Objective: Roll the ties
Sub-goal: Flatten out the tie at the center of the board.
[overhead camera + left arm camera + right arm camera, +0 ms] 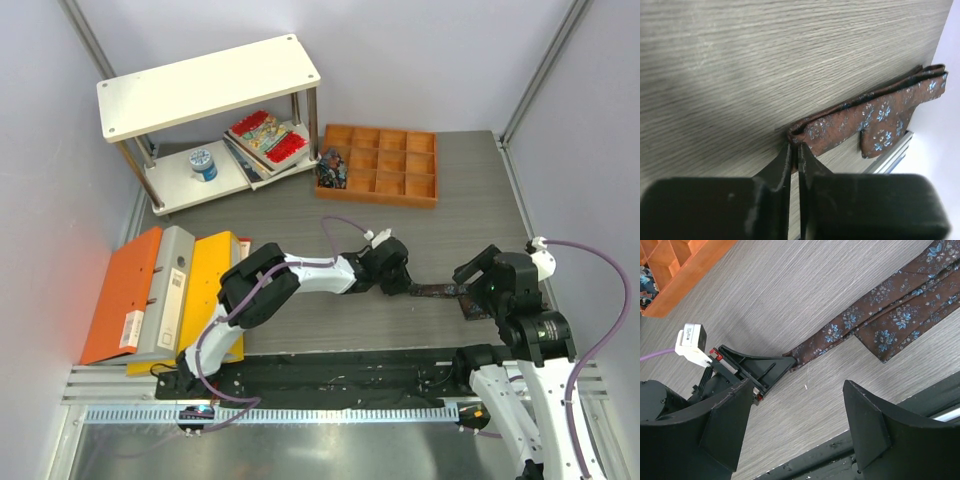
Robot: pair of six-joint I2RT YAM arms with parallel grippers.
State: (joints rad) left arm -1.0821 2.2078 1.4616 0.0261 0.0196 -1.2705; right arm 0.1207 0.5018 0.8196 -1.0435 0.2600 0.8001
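Observation:
A brown tie with a blue flower pattern (437,291) lies folded flat on the grey table. It shows in the left wrist view (867,120) and in the right wrist view (890,317). My left gripper (408,287) is shut on the tie's narrow folded end (796,137), down at table level. My right gripper (478,290) is open and empty, hovering above the tie's wide end; its fingers (867,425) stand wide apart. The left gripper also shows in the right wrist view (792,362).
An orange compartment tray (380,165) stands at the back, holding a dark rolled tie (332,168) in its left cell. A white shelf (210,85) with books and a blue spool stands at the back left. Orange, grey and yellow binders (165,290) lie at left.

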